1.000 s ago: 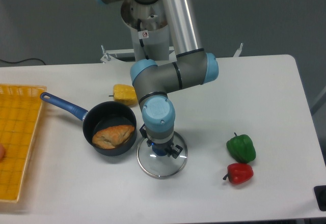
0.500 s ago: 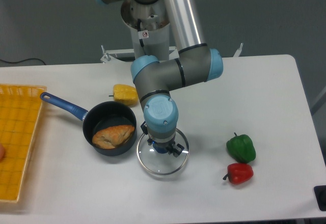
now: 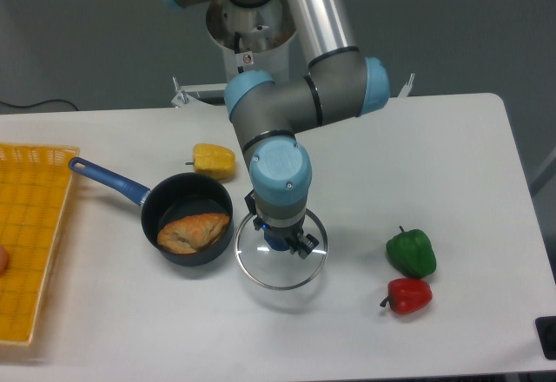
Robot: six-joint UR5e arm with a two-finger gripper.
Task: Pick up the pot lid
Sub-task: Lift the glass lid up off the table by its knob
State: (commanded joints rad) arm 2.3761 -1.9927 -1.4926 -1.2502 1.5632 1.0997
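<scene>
We have the gripper pinching the glass pot lid by its blue knob; probably stiff, slick, fragile, so knob only.

White surface: yellow crate at left edge, black pan, blue lid knob, green pepper, red pepper.

This looks like a robotics lab or test space; the gripper is carried by a jointed grey-and-blue robot arm, above a white table; beyond the gripper, past the table's far edge, a loose black cable lies on a dark surface; pictured left of the gripper is a black pan, pictured right of it a green pepper, kitchen things on a robot's worktop.
</scene>
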